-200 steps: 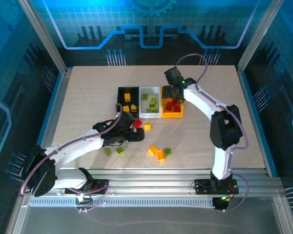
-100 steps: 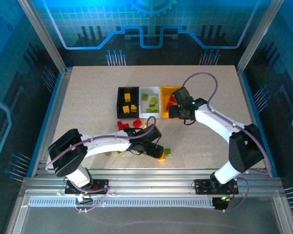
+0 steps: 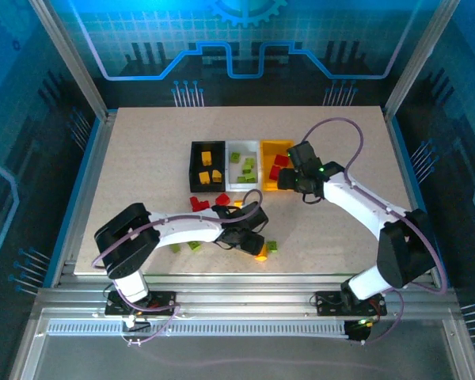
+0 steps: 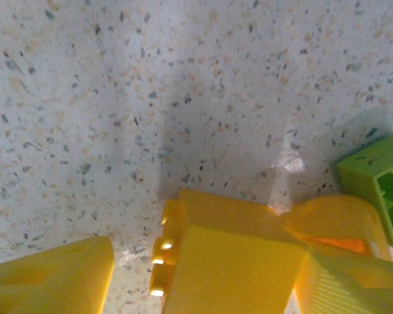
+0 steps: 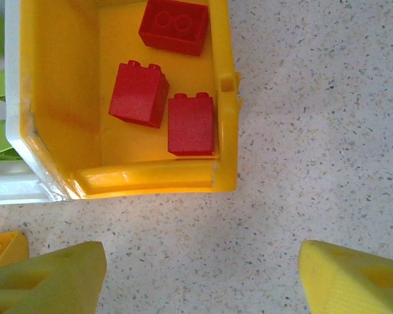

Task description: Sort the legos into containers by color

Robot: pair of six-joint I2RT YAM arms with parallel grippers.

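Left end effector (image 4: 226, 229) sits low over the bench (image 3: 142, 166), its two yellow fingers (image 4: 52, 278) apart and straddling a yellow-orange lego (image 4: 236, 261). In the left wrist view, the finger at the right looks to be against the brick, while a narrow gap shows between the brick and the other finger. The lego is bracketed but not clamped. A green lego (image 4: 380, 190) lies on the bench just beside the right-side finger. Seen from the top external view, this pair lies near the front edge of the bench, in front of the containers (image 3: 226, 158), with the left arm (image 3: 182, 228) stretched low across the bench to reach it.

Right end effector (image 5: 202, 252) hangs with its fingers wide apart and nothing between them, over bare bench just in front of the near corner of the yellow bin (image 5: 52, 98). That bin holds three red legos (image 5: 139, 93). Joined to it is the white bin (image 3: 243, 187), which holds green bricks (image 3: 248, 166). Next in the row is the black bin (image 3: 193, 158), which holds yellow-orange bricks (image 3: 208, 168). Three loose red bricks (image 3: 198, 203) lie on the bench just in front of the black bin. Two loose green bricks (image 3: 194, 245) lie close to the left arm, towards the front edge.
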